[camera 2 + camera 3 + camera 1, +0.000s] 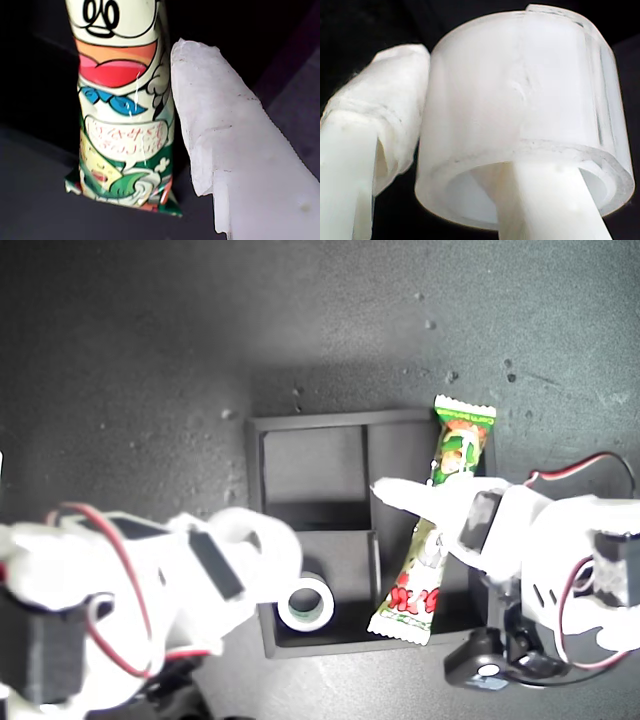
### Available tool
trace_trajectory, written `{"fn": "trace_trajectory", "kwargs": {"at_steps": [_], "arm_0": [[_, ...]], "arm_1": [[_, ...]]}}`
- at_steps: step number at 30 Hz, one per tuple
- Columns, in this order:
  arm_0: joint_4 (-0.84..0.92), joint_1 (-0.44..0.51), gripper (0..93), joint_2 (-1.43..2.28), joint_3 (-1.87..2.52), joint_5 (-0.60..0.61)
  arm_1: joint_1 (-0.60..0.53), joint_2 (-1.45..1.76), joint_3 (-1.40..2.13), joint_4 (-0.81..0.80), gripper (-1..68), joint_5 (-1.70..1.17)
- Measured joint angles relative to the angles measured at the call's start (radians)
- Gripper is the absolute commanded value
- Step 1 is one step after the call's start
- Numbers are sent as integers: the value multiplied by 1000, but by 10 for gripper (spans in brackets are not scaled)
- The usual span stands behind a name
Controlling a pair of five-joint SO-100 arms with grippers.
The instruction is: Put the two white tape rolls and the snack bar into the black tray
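**Claws at the tray, one roll missing**

My second claw point(455, 150) is closed on a tape roll point(305, 605). One finger goes through the hole in the middle. The other finger presses on the outside of the roll. In the exterior view this claw comes in from the left, and the roll is held up at the left edge of the tray point(300, 422). It looks like it is well above the tray floor.

My first claw point(420, 502) comes in from the exterior view's right. One white finger reaches across the snack bar point(425, 575). I cannot tell if this claw is open or closed, because I only see that one finger well.

The snack bar lies in the long box of the tray. Its far end sticks up over the tray wall, so it is not lying flat yet.

I think the job is more than half done. The bar is mostly in and one roll is in, but the claw has not let go of the other one. I can see the loose tape roll in the small near box of the tray. The held one still has to be put in.

The roll is a small white ring with a wide hole. The bar is long and thin, with a shiny wrapper in green, red and white with cartoon pictures.
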Motion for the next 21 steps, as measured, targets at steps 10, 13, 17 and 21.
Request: {"fn": "trace_trajectory", "kwargs": {"at_steps": [10, 13, 17, 21], "arm_0": [[0, -61, 0, -212, -40, -5], [0, -78, 0, -290, -101, 5], [0, -91, 0, -377, -199, 14], [0, -81, 98, -417, -236, 15]], "arm_1": [[-5, 14, -262, 235, 358, 0], [-5, 20, -267, 239, 346, 40], [3, 21, -281, 239, 241, 109], [31, 21, -281, 239, 165, 242]]}}
